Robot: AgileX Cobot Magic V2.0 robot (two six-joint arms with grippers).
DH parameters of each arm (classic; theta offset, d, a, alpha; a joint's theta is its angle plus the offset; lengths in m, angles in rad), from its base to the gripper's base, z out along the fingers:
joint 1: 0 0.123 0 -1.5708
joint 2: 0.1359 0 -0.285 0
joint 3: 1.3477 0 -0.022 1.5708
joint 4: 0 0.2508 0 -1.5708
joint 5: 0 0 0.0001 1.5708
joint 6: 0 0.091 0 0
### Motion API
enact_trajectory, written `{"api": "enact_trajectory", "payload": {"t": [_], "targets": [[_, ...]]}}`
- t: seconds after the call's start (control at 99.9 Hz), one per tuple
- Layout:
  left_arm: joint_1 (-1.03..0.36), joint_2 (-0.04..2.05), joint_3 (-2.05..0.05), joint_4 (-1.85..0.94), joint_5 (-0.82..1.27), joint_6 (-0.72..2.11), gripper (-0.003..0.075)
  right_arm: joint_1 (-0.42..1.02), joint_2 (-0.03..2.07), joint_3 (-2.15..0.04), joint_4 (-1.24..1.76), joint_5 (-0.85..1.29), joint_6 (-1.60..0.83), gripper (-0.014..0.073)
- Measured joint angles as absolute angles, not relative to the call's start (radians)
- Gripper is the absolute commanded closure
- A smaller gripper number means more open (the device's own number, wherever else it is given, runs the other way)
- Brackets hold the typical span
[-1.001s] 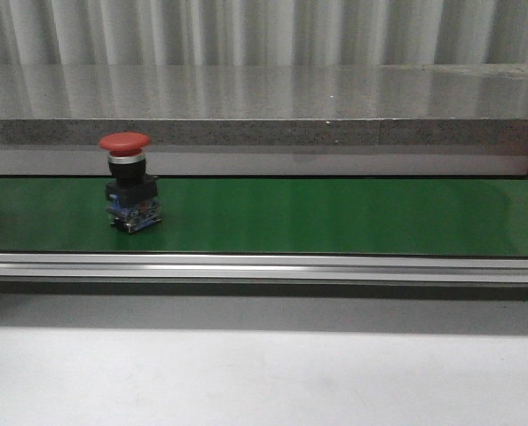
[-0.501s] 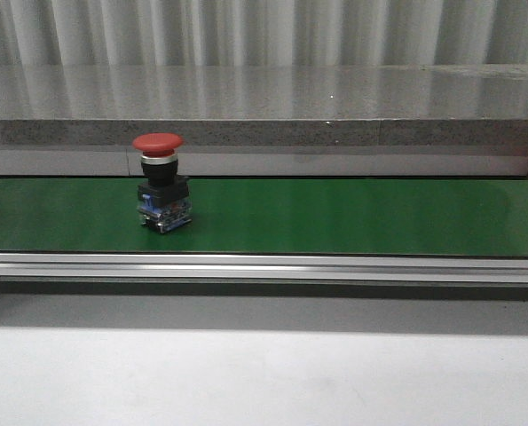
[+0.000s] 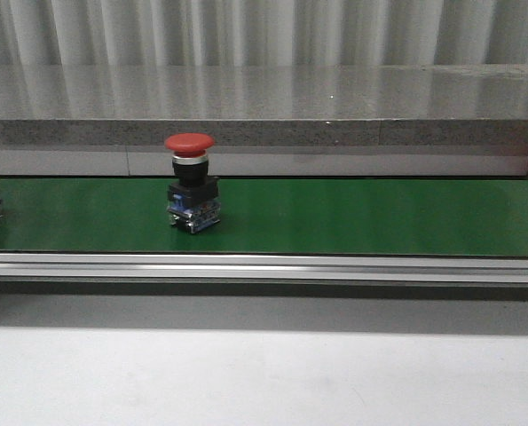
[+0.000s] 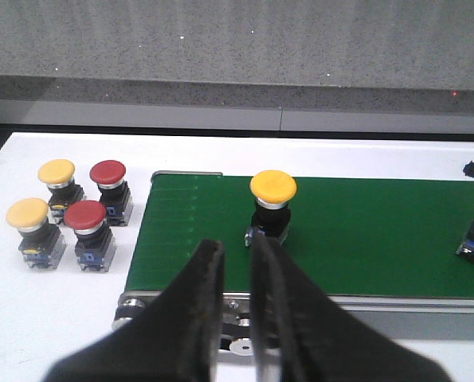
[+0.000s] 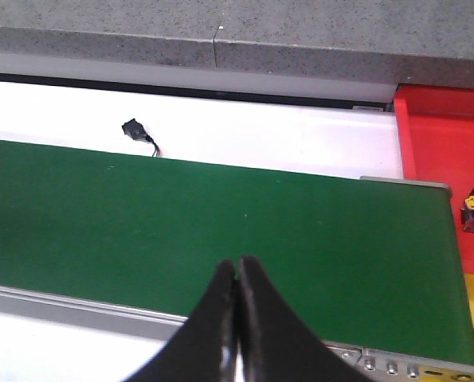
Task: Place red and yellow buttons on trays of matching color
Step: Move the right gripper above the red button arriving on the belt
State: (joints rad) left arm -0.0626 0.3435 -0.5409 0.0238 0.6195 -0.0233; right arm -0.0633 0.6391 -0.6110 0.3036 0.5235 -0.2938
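Left gripper (image 4: 237,251) hangs slightly parted and empty before the yellow button (image 4: 272,204); right gripper (image 5: 236,272) is pressed closed, empty.

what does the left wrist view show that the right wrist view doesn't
Only the left wrist view shows a yellow button on the belt, plus two yellow and two red spare buttons on the white table beside the belt's end. Only the right wrist view shows the red tray. Both show the green conveyor belt and a dark pincer.
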Motion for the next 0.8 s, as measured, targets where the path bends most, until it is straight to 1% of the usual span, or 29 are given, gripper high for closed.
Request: {"api": "enact_trajectory", "payload": {"t": [0.21, 0.28, 0.351, 0.391, 0.401, 0.421, 0.431, 0.441, 0.471, 0.491, 0.521, 0.531, 0.541, 0.681, 0.801], "targets": [[-0.063, 0.342, -0.535, 0.022, 0.622, -0.023, 0.0741, -0.063, 0.639, -0.611, 0.304, 0.523, -0.294, 0.0655], [-0.063, 0.342, -0.535, 0.022, 0.622, -0.023, 0.0741, -0.063, 0.639, -0.611, 0.308, 0.523, -0.294, 0.06], [-0.063, 0.342, -0.535, 0.022, 0.622, -0.023, 0.0741, -0.063, 0.639, -0.611, 0.332, 0.529, -0.294, 0.0463], [-0.063, 0.342, -0.535, 0.022, 0.622, -0.023, 0.0741, -0.063, 0.639, -0.611, 0.352, 0.534, -0.294, 0.0347], [-0.063, 0.342, -0.535, 0.022, 0.622, -0.023, 0.0741, -0.063, 0.639, -0.611, 0.361, 0.538, -0.294, 0.0303], [-0.063, 0.342, -0.535, 0.022, 0.622, -0.023, 0.0741, -0.063, 0.639, -0.611, 0.376, 0.537, -0.294, 0.0259], [-0.063, 0.342, -0.535, 0.022, 0.622, -0.023, 0.0741, -0.063, 0.639, -0.611, 0.38, 0.539, -0.294, 0.0214], [-0.063, 0.342, -0.535, 0.022, 0.622, -0.023, 0.0741, -0.063, 0.639, -0.611, 0.388, 0.539, -0.294, 0.0191], [-0.063, 0.342, -0.535, 0.022, 0.622, -0.023, 0.0741, -0.063, 0.639, -0.611, 0.403, 0.539, -0.294, 0.0079], [-0.063, 0.342, -0.535, 0.022, 0.622, -0.023, 0.0741, -0.063, 0.639, -0.611, 0.414, 0.539, -0.294, 0.0037], [-0.063, 0.342, -0.535, 0.022, 0.622, -0.023, 0.0741, -0.063, 0.639, -0.611, 0.427, 0.539, -0.294, -0.0055], [-0.063, 0.342, -0.535, 0.022, 0.622, -0.023, 0.0741, -0.063, 0.639, -0.611, 0.43, 0.539, -0.294, -0.007], [-0.063, 0.342, -0.535, 0.022, 0.622, -0.023, 0.0741, -0.063, 0.639, -0.611, 0.436, 0.539, -0.294, -0.0076], [-0.063, 0.342, -0.535, 0.022, 0.622, -0.023, 0.0741, -0.063, 0.639, -0.611, 0.472, 0.539, -0.295, -0.0008], [-0.063, 0.342, -0.535, 0.022, 0.622, -0.023, 0.0741, -0.061, 0.664, -0.613, 0.482, 0.563, -0.334, 0.0003]]}}
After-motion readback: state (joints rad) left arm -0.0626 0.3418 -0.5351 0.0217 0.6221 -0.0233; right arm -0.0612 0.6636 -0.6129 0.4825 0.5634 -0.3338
